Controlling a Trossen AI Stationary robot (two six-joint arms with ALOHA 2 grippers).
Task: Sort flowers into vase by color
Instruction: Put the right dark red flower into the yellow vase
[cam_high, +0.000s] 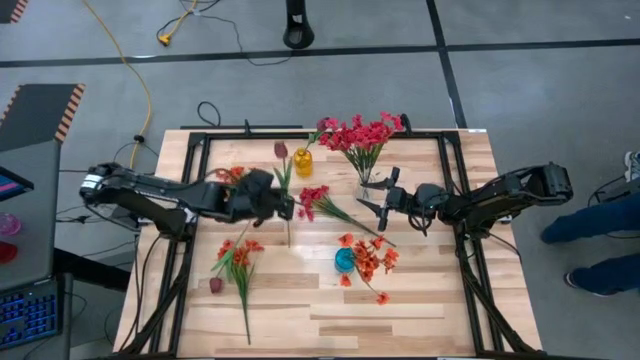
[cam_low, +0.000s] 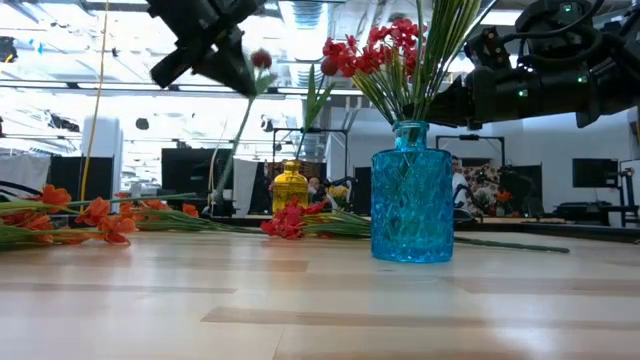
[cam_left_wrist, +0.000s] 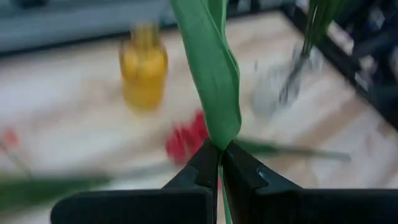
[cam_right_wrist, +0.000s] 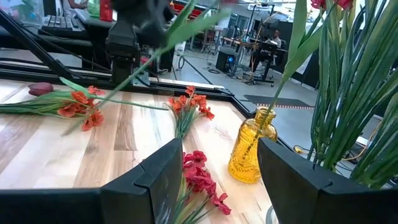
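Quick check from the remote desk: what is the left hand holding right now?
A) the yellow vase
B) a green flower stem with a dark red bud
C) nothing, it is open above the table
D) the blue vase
B: the left hand is shut on a green flower stem, lifted off the table near the yellow vase, with the dark red bud at its top in the low view.

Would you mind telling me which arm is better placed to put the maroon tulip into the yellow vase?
Left. Its gripper is already shut on the tulip stem, held up close to the yellow vase. The right gripper is open and empty beside the clear vase.
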